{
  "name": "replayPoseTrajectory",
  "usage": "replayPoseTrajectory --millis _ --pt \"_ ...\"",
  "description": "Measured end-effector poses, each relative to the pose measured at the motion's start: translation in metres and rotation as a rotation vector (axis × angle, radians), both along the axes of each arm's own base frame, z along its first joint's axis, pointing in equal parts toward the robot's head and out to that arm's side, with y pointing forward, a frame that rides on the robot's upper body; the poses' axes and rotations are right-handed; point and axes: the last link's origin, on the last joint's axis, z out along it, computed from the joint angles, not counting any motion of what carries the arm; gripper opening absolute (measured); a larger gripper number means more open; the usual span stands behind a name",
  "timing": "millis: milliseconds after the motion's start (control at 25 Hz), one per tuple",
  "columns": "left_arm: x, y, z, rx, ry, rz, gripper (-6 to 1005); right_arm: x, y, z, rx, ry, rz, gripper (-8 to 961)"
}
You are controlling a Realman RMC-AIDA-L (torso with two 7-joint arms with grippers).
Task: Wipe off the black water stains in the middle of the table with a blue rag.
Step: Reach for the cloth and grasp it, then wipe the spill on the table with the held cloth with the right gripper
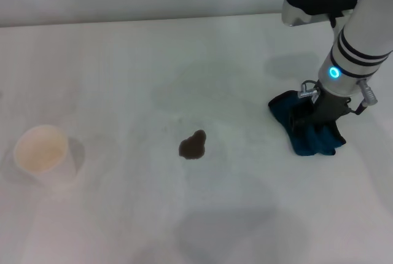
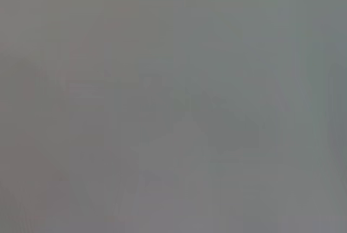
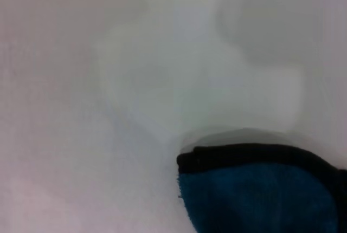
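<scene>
I am reading right gripper (image 1: pixel 316 123) pressing into blue rag (image 1: pixel 307 130) — grip unclear | black water stains (image 1: pixel 193 145) lying near table's (image 1: pixel 123 67) middle | left arm unseen.

My table (image 1: pixel 123 61) is a plain white top. Near its middle lies the black water stain (image 1: pixel 193 145), one small dark blotch (irregular, brownish at the edges). Well apart on my left stands a pale cup (image 1: pixel 41 151), mouth up. On my right the blue rag (image 1: pixel 310 130) lies bunched on the table, with my right pincer (image 1: pixel 313 123) down on it.
</scene>
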Motion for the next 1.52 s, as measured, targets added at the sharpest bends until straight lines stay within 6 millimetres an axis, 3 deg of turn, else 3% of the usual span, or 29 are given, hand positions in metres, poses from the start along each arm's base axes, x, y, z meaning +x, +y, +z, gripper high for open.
replayPoseTrajectory --millis 440,680,1000,1520 --pt "-0.003 -0.004 0.0 -0.002 -0.001 0.009 879 -0.013 0.001 -0.006 -0.027 0.01 0.041 136" --pt "-0.003 -0.003 -0.001 -0.003 -0.002 0.013 879 -0.03 0.007 -0.012 -0.052 0.05 0.105 105" --pt "-0.004 0.005 -0.004 -0.022 0.001 0.044 879 -0.058 0.019 -0.043 -0.144 0.068 0.24 106" --pt "-0.001 0.007 -0.009 -0.03 0.002 0.042 880 -0.093 -0.009 -0.089 -0.316 0.09 0.371 100"
